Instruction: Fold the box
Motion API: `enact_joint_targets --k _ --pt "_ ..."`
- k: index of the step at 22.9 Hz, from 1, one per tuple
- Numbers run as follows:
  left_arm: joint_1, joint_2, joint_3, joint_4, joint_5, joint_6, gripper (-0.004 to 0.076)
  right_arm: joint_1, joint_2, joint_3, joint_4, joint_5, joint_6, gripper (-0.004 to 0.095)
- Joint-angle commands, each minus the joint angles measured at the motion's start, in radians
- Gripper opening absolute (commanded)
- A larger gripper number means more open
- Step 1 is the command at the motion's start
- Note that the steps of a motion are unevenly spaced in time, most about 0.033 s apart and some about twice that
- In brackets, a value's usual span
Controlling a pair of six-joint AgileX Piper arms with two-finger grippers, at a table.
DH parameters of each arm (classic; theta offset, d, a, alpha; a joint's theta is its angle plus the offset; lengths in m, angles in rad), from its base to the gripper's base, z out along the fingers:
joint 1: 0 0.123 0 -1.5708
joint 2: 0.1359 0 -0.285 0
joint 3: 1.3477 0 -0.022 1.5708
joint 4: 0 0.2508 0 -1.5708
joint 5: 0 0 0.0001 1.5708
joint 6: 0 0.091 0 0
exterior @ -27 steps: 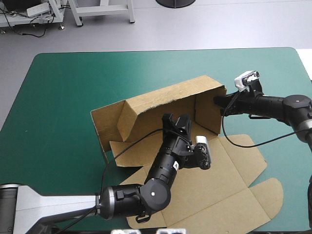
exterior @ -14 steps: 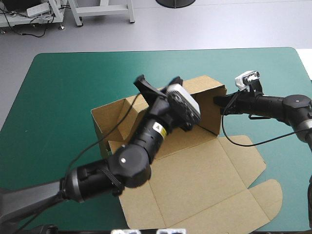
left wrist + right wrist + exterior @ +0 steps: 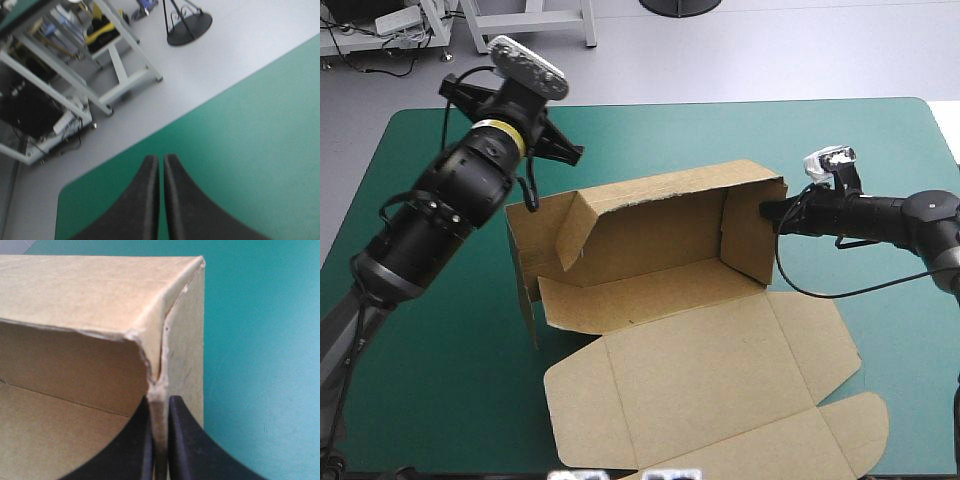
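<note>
Fingers (image 3: 180,445) of R gripper (image 3: 159,399) pinch box (image 3: 660,240) corner wall at table (image 3: 440,300) centre, L gripper (image 3: 161,159) pressed together, empty, raised; far & end walls up, I'd say tucks + flat lid remain.

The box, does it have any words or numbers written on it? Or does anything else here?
No text can be read anywhere.
The box: plain brown board, no print on any side that shows.
The left gripper and right gripper: plain black, no marks.
The yellow band on the left arm: any print is too small to read.
The teal-green cover: bare.
</note>
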Motion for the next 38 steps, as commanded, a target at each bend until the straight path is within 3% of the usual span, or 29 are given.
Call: enact_joint_targets --k 1,5,8,12,17,23,30,33,36,38 --pt "0.155 -0.039 -0.035 -0.208 -0.004 0.147 0.0018 0.0 -0.079 -0.066 -0.024 0.045 0.119 -0.0009" --pt "0.346 -0.031 -0.035 -0.41 0.06 0.28 0.0018 0.0 -0.098 -0.183 -0.265 0.097 0.409 -0.0009" --pt "0.491 -0.008 -0.033 -0.513 0.163 0.371 0.0018 0.0 -0.057 -0.296 -0.489 0.231 0.618 -0.0009" --pt "0.583 0.046 -0.031 -0.634 0.312 0.483 0.0018 0.002 0.047 -0.381 -0.514 0.353 0.707 -0.0009" --pt "0.608 0.09 -0.002 -0.689 0.376 0.523 0.0018 0.094 0.208 -0.396 -0.591 0.35 0.735 -0.001" --pt "0.608 0.118 0.006 -0.702 0.403 0.551 0.0018 0.166 0.326 -0.396 -0.603 0.255 0.705 -0.001" --pt "0.608 0.132 0.006 -0.738 0.384 0.582 0.0018 0.171 0.358 -0.396 -0.603 0.098 0.652 -0.0004" --pt "0.608 0.14 0.006 -0.747 0.382 0.582 0.0018 0.171 0.358 -0.396 -0.604 0.071 0.648 0.0067" --pt "0.608 0.157 0.006 -0.749 0.382 0.582 0.0018 0.171 0.358 -0.396 -0.604 0.042 0.648 0.0231" --pt "0.608 0.161 0.006 -0.765 0.375 0.601 0.0018 0.171 0.358 -0.412 -0.604 0.044 0.65 0.028"
